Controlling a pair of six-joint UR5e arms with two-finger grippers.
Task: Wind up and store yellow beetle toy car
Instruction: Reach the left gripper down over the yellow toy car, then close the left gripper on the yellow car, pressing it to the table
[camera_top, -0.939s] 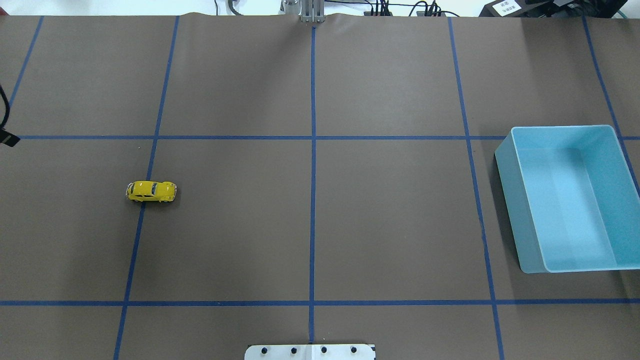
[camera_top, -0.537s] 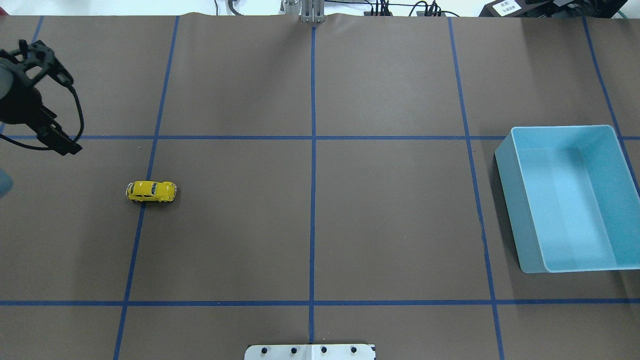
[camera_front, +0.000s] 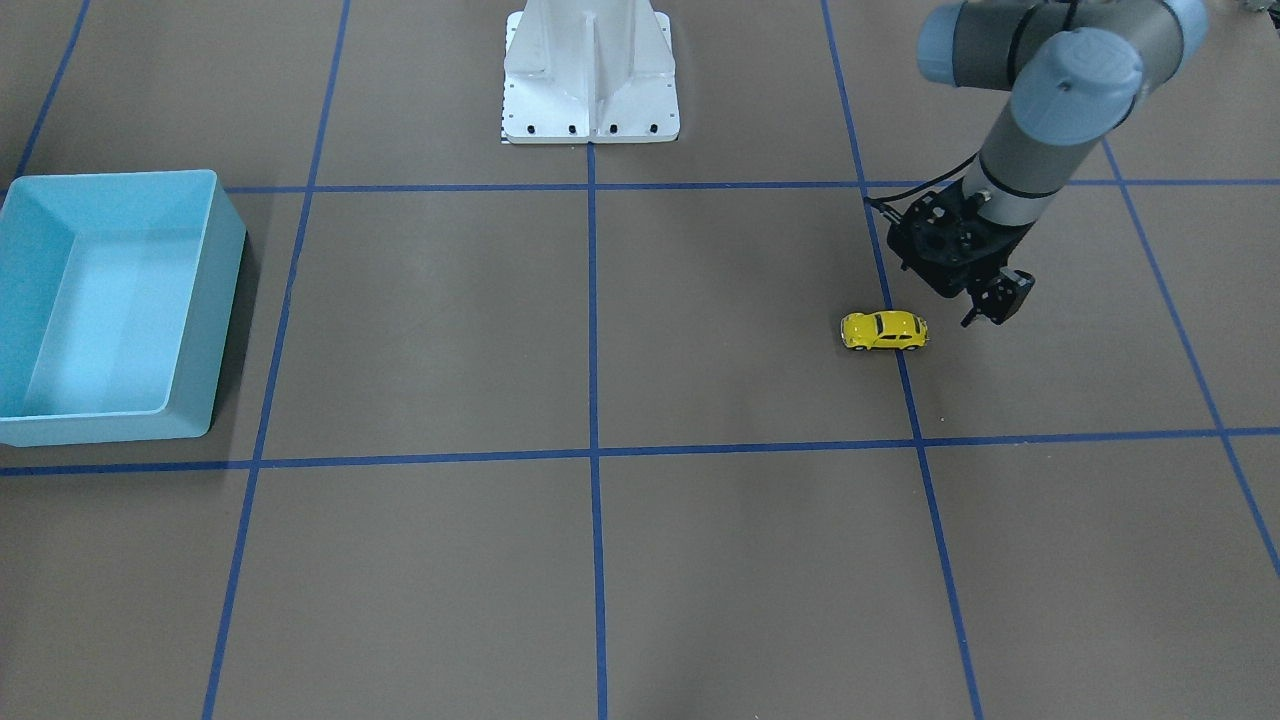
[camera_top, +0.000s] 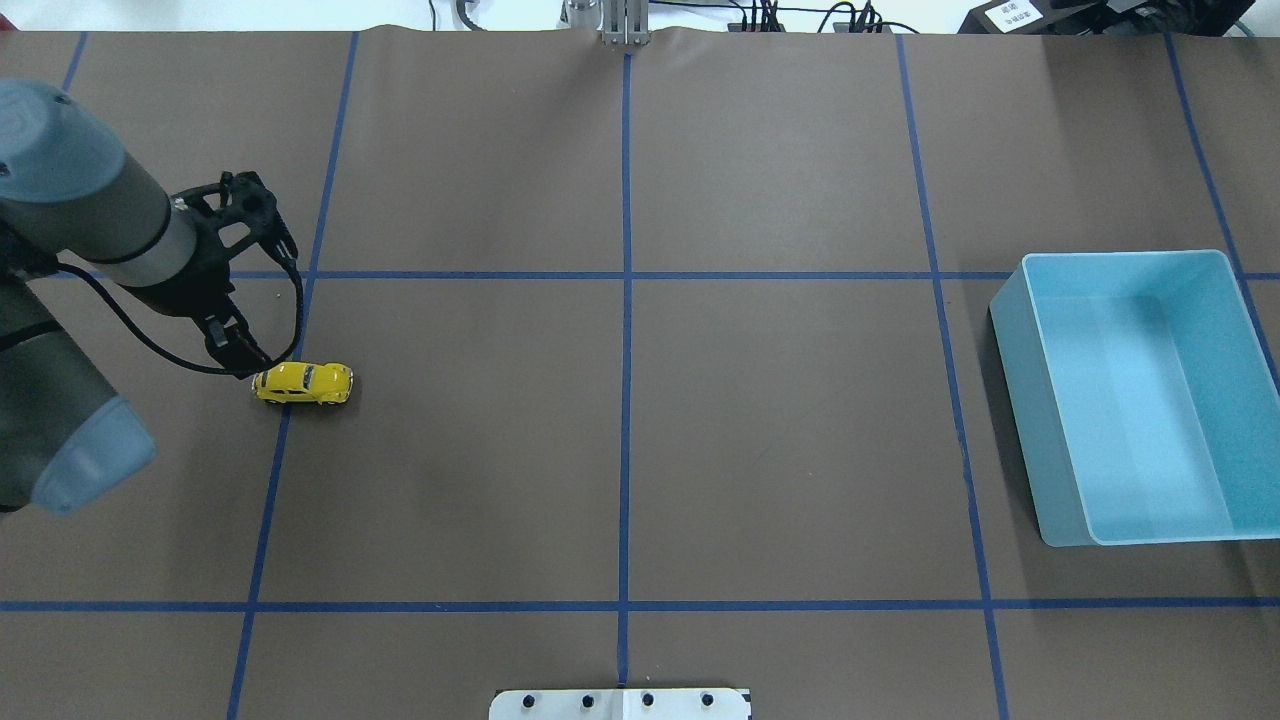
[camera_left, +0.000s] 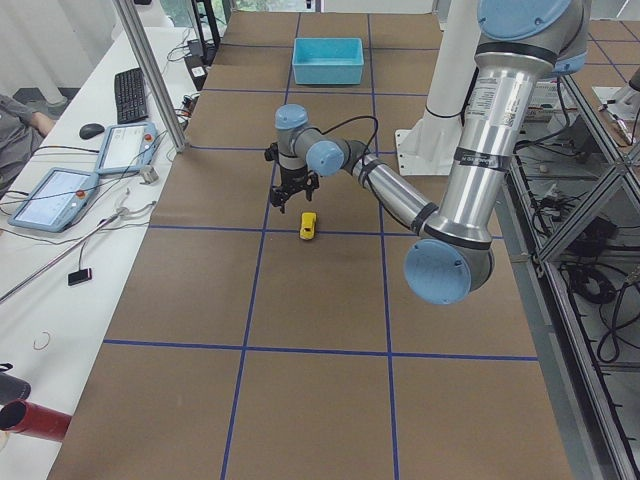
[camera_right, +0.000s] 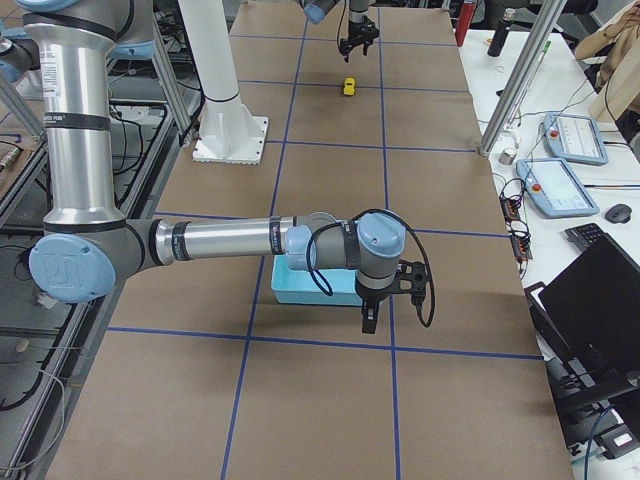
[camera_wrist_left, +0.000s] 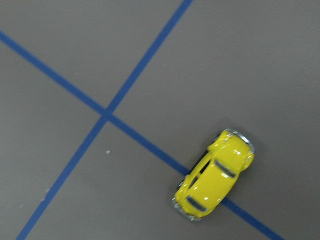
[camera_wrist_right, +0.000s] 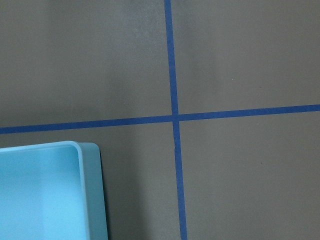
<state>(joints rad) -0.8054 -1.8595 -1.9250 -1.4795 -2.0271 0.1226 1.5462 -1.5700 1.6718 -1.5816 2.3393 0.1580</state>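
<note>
Overhead exterior view: nearest the robot, the white base plate (camera_top: 620, 703) is seen at the table's near edge. It rests on the brown table cover (camera_top: 780, 440), which is marked into squares by blue tape lines (camera_top: 625, 400).

A little farther out, on the robot's left half, the yellow beetle toy car (camera_top: 302, 383) is shown standing on its wheels. It is set lengthwise across the table and straddles one of the tape lines.

Just beside the car's end nearest the table's left end, the left gripper (camera_top: 243, 360) is held above the cover, pointed downward. In the front-facing view a gap is seen between it and the car. Its fingers appear parted, and nothing is held. The car is also caught low and to the right in the left wrist camera's picture, free of any contact.

Well apart from the car, on the robot's right half, the light blue bin (camera_top: 1012, 340) is seen resting on the cover.

The right gripper (camera_right: 367, 322) is shown only from the table's right end. It hangs downward near a corner of the bin, on the side toward that end. It is spread open.

Farthest off, cables (camera_top: 800, 15) are seen along the table's far edge.
</note>
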